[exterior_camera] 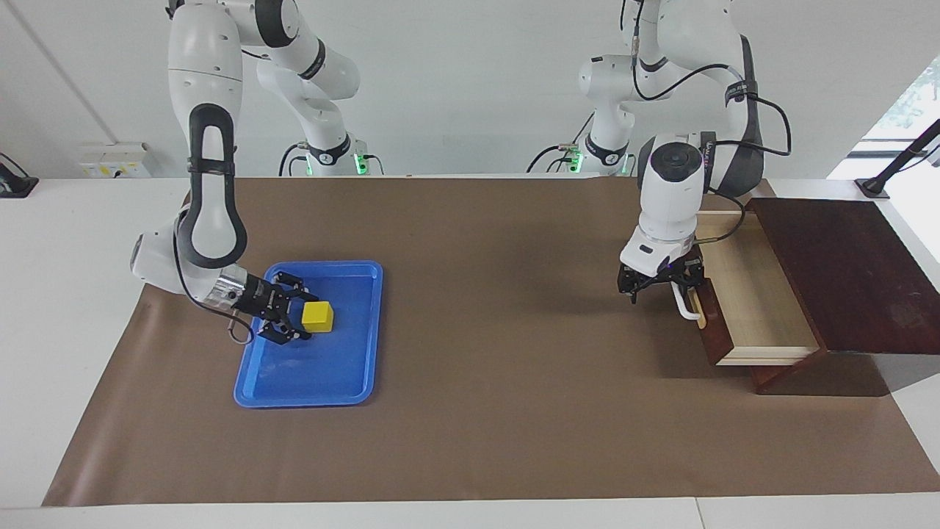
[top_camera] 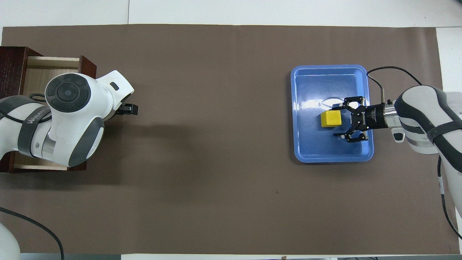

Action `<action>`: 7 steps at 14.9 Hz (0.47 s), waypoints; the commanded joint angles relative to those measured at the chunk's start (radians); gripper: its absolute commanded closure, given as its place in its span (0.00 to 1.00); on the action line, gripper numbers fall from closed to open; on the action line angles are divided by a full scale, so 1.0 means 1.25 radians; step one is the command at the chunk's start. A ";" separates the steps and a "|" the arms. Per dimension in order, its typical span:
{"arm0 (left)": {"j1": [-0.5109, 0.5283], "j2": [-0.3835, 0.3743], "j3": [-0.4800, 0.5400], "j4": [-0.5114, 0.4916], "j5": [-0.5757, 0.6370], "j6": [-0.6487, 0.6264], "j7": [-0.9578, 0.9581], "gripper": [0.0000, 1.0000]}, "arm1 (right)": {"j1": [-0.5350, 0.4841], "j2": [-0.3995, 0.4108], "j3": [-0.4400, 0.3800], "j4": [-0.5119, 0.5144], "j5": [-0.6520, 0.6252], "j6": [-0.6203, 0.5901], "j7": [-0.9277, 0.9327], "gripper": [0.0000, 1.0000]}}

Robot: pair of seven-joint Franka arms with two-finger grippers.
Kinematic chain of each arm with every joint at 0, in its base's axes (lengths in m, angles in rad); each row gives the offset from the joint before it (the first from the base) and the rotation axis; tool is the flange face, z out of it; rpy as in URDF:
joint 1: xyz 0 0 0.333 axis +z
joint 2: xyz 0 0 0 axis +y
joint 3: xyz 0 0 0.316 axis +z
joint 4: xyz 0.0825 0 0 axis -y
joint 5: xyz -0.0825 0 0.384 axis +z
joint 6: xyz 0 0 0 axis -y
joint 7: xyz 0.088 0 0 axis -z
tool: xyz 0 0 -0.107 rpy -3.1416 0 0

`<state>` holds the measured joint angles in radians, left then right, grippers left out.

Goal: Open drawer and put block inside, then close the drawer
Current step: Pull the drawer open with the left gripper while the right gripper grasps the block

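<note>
We note the pulled-out dark reddish-brown wooden drawer point(exterior_camera: 756, 294), left gripper point(exterior_camera: 656, 288) at its white bar handle point(exterior_camera: 687, 305), grip unclear, right gripper point(exterior_camera: 299, 316) splayed wide at nine o'clock of the small yellow cube block point(exterior_camera: 318, 316) in the flat blue plastic tray point(exterior_camera: 308, 382).

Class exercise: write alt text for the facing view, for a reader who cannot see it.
The right tool sits low in a blue tray, open, just beside the yellow block. At the left arm's end of the table, the drawer is pulled open from its dark box, pale inside and empty, with the left tool at its white handle.
</note>
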<state>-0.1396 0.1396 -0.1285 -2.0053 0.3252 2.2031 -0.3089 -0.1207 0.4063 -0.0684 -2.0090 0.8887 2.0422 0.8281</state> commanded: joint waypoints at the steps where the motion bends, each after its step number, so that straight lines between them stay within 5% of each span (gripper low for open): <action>1: -0.016 0.001 -0.013 0.006 -0.027 -0.021 -0.018 0.00 | -0.002 -0.012 0.003 -0.021 0.022 0.017 -0.035 0.15; 4: -0.012 0.002 -0.010 0.019 -0.027 -0.027 -0.018 0.00 | -0.002 -0.012 0.002 -0.023 0.022 0.017 -0.057 0.26; 7: -0.006 0.028 -0.011 0.101 -0.027 -0.112 -0.017 0.00 | -0.002 -0.012 0.002 -0.023 0.022 0.017 -0.087 0.61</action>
<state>-0.1398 0.1424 -0.1380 -1.9680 0.3090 2.1469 -0.3186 -0.1210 0.3973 -0.0683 -2.0111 0.8917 2.0423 0.7758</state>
